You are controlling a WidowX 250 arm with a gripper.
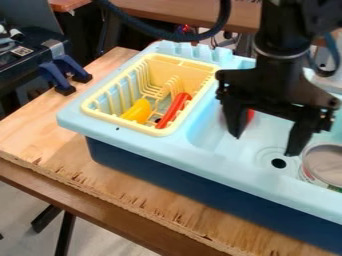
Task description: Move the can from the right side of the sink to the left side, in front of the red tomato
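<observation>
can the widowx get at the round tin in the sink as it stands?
Probably. The open gripper hangs over the sink beside the tin, with nothing visible between them. Can't tell if the tin fits the jaws.

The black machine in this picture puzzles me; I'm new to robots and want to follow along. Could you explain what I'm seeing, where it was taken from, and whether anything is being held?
That machine is a robot arm, coming in from the top. Its two-finger gripper hangs open over a light blue toy sink, and I see nothing held between its fingers. This single picture comes from a fixed camera looking down at a slant.

The sink stands on a wooden board. At its left end, a pale yellow dish rack holds a yellow object and a long red one. Another red object is partly hidden behind the gripper, and a round can is at the right.
</observation>
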